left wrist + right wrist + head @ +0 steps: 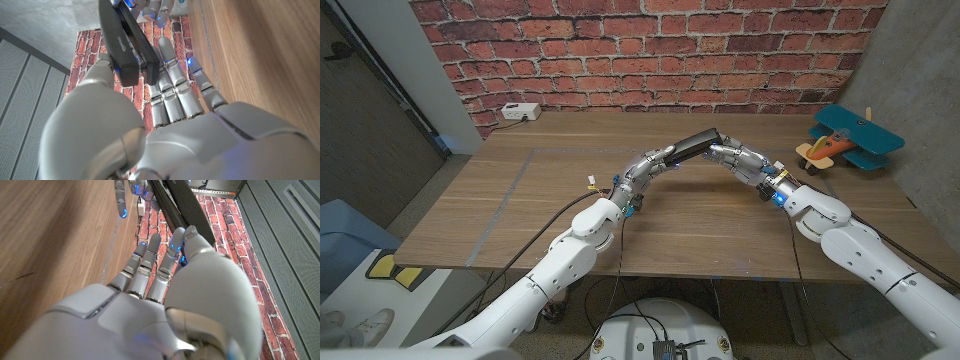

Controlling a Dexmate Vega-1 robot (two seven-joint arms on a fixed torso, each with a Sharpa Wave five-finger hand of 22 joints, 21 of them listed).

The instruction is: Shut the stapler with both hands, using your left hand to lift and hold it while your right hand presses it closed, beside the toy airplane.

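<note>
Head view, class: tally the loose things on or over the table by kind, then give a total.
Stapler: 1
Toy airplane: 1
White box: 1
Total: 3

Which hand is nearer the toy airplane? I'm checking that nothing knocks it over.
Right. The right hand is at the table's middle, on the stapler, on the side toward the toy airplane. The left hand holds the stapler's other end, farther away.

Even, soft indoor light; faint shadows; wrist views blurred up close.
</note>
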